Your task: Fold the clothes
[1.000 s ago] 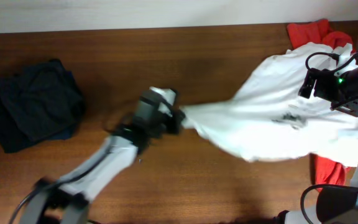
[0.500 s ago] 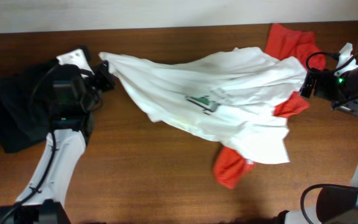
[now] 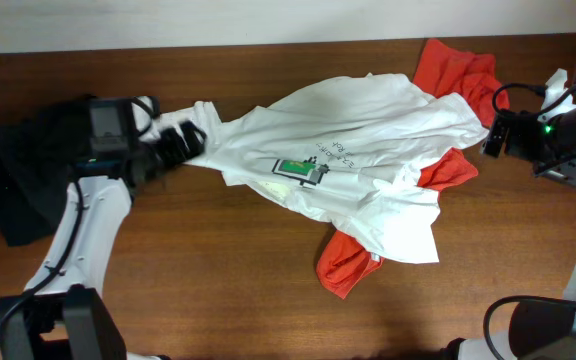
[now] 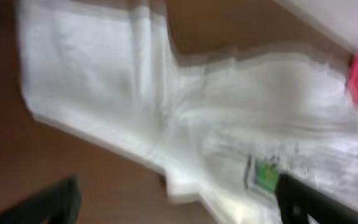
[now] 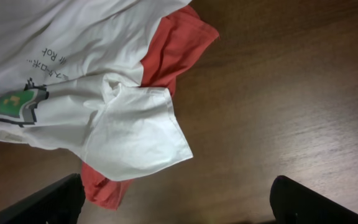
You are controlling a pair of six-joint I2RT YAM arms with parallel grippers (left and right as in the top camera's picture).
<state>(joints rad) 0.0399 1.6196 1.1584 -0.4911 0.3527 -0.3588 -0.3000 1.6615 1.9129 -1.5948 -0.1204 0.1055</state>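
My left jaws stand wide apart with nothing between them. The white T-shirt (image 3: 368, 150) lies rumpled on the counter (image 3: 218, 290) just ahead of them, its nearest edge close by their tips and its small green print facing up. My right jaws gape as wide, empty, beside the shirt's opposite end, where a red garment (image 3: 343, 265) pokes out from under it. A black garment (image 3: 18, 170) is heaped behind my left jaws.
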